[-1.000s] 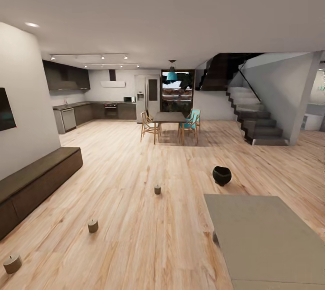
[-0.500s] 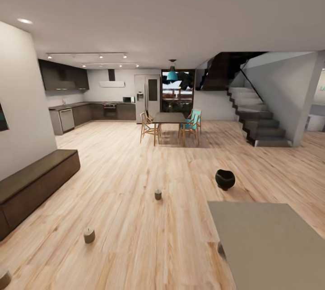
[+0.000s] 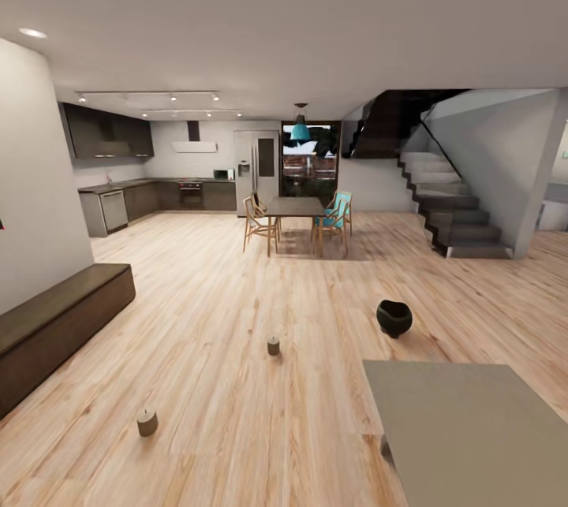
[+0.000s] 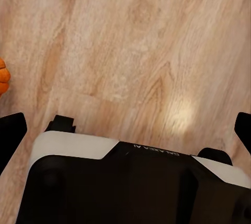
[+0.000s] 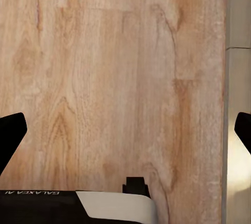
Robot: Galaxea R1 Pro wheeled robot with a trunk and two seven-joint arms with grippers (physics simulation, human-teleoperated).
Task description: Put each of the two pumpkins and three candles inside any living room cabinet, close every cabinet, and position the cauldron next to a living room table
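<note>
Left wrist view: a pumpkin [image 4: 2, 76] lies beside the empty, spread left hand [image 4: 125, 130].

The only readable lettering is "GALAXEA", printed upside down on the robot's base [image 4: 151, 152] in the left wrist view, and again on the base in the right wrist view, partly cut off.

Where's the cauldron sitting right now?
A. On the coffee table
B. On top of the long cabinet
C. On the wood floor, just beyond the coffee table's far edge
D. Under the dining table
C: the cauldron stands on the floor past the coffee table.
</note>
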